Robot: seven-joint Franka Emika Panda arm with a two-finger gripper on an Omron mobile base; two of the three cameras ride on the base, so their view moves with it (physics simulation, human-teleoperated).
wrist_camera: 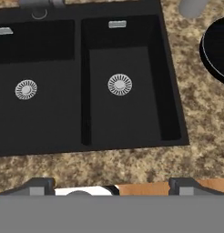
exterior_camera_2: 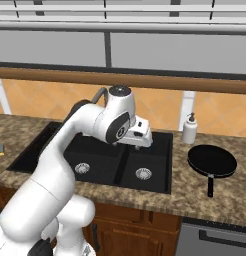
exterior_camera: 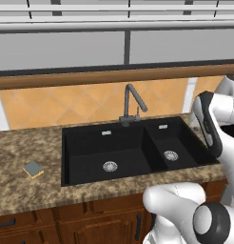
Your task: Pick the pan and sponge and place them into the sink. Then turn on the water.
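The black pan (exterior_camera_2: 212, 161) lies on the counter right of the sink, its handle toward the front edge; its rim (wrist_camera: 217, 49) shows at the right in the hand view. The sponge (exterior_camera: 33, 169), grey-blue face up, rests on the counter left of the sink (exterior_camera: 90, 143). My gripper (exterior_camera_2: 141, 140) hangs above the sink's smaller basin (wrist_camera: 127, 118), well left of the pan. Its fingertips (wrist_camera: 41, 184) stand wide apart, open and with nothing between them. No water falls from the dark faucet (exterior_camera: 131, 102).
A white soap bottle (exterior_camera_2: 189, 129) stands on the counter behind the pan. Each basin has a round silver drain (wrist_camera: 119, 84). Speckled brown counter (exterior_camera_2: 195, 192) surrounds the sink, with wooden cabinets below and a tiled wall behind.
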